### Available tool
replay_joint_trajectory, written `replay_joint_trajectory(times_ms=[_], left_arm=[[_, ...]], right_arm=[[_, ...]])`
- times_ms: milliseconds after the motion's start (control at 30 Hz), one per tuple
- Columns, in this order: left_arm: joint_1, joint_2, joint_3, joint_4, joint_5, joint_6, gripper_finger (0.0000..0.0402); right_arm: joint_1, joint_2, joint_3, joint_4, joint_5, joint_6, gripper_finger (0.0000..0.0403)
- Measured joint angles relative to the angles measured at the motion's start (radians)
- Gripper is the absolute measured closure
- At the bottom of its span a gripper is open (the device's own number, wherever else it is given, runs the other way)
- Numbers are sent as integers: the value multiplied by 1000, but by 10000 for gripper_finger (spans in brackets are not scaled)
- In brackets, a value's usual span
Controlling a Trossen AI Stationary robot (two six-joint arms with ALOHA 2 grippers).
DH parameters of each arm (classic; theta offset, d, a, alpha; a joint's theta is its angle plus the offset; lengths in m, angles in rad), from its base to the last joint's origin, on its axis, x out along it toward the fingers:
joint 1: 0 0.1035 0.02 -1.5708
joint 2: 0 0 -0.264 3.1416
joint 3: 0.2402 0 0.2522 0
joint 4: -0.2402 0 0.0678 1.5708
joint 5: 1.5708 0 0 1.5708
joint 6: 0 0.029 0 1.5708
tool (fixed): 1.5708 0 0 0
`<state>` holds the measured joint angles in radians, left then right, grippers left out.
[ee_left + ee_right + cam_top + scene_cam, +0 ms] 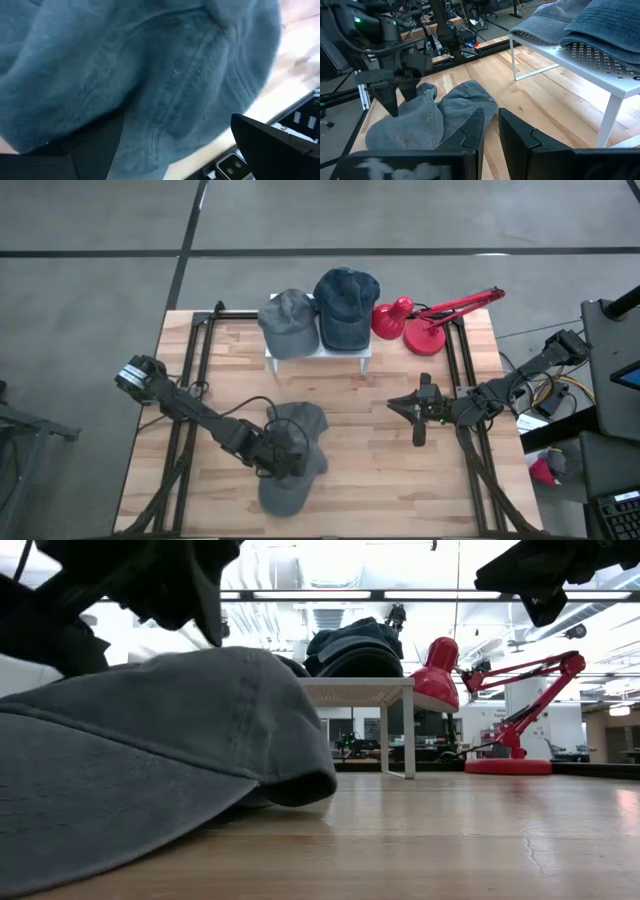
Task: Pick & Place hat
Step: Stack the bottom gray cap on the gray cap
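Observation:
A grey cap [292, 470] lies on the wooden table near its near edge. It fills the low view's left [150, 760] and also shows in the right wrist view [440, 115]. My left gripper [283, 450] is open and sits low over the cap's crown, pointing down [400, 102]. In the left wrist view the cloth [150, 75] fills the space between the two spread fingers. My right gripper [418, 430] waits above the table's right part, away from the cap. Only a narrow gap shows between its fingers [491, 117]. My left gripper comes at the cap's crown [190, 100] from above, one finger [270, 145] on each side of a hump of cloth. I cannot tell whether the fingers touch the cloth. The cap lies flat on the table.
A white perforated shelf [318, 358] stands at the table's far edge and carries a grey hat [288, 320] and a blue hat [346, 305]. A red desk lamp [425, 325] stands to its right. Bare wood lies between the two grippers. Black rails run along both sides.

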<state>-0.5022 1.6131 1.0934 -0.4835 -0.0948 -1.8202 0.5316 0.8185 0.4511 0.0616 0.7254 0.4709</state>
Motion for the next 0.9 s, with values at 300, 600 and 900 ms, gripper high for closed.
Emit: replay_joint_trajectory(times_ms=[300,600,900], left_arm=[[0,-6,-5,-39,-8,23,19],[1,-9,23,-127,-37,46,19],[1,-9,14,-122,-38,64,19]], right_arm=[[0,0,0,0,0,0,351],[0,0,0,0,0,0,351],[0,0,0,0,0,0,351]])
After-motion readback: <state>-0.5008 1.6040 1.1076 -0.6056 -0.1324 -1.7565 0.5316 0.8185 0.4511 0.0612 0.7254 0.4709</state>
